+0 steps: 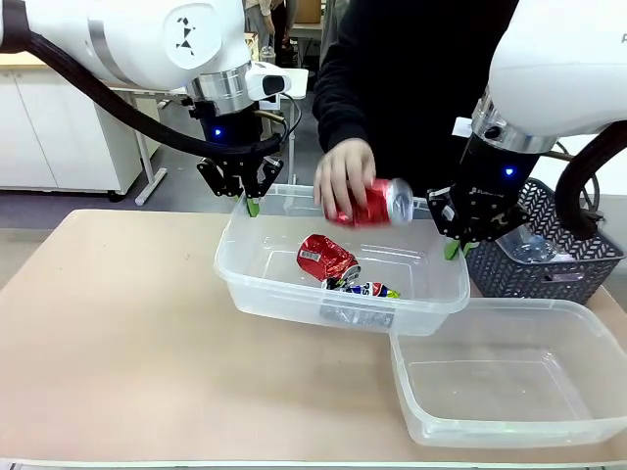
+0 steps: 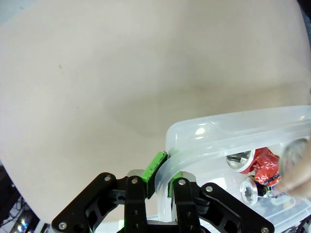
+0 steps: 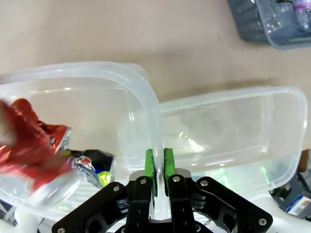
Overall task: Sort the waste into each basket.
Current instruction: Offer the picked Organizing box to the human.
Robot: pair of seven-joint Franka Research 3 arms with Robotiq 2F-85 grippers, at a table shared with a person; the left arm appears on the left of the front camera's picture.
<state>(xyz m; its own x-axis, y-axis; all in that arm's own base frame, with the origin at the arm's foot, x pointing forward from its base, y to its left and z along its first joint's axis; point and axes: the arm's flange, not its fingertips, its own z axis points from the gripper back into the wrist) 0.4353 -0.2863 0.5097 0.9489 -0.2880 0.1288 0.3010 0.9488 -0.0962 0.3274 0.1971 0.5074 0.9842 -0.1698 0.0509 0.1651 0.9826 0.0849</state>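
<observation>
Red can point(image 1: 377, 204) held by a person's hand point(image 1: 343, 171) over the clear tub point(image 1: 235, 279).
Crushed cans point(image 1: 328, 262) lie inside that tub. The left gripper point(image 1: 252, 204) and the right gripper point(image 1: 453, 250) are each clamped on its rim, at opposite ends. A second clear tub point(image 1: 509, 431) sits just beside it, near a dark blue basket point(image 1: 578, 269).

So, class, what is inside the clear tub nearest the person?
A crushed red can and a crushed blue can lie in the tub. Anything beneath them is covered.
</observation>
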